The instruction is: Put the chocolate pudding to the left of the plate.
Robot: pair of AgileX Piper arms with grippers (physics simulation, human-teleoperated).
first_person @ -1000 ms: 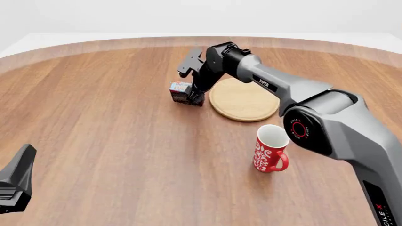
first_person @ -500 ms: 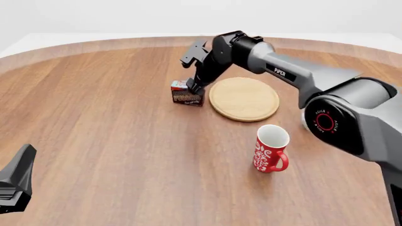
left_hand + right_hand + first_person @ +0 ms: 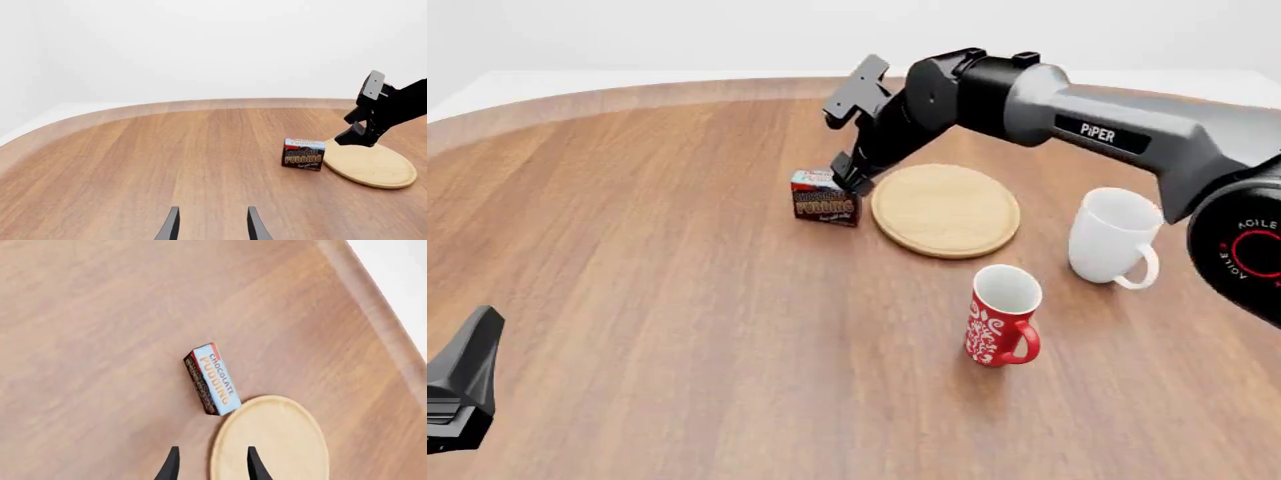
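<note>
The pudding (image 3: 826,199) stands on the wooden worktop (image 3: 667,300), just left of the plate (image 3: 946,210) and very close to its rim; whether box and rim touch cannot be told. Its light blue top faces up and the lettered dark side faces the arms. The right end effector (image 3: 845,176) hangs above the gap between box and plate, fingers (image 3: 172,465) parted and empty, clear of the pudding (image 3: 212,378). The left end effector (image 3: 211,225) is low at the near left edge, well apart from the pudding (image 3: 303,154), fingers spread, holding nothing. A white mug (image 3: 1113,238) stands right of the plate; a red mug (image 3: 1004,316) stands nearer the arms, both upright.
</note>
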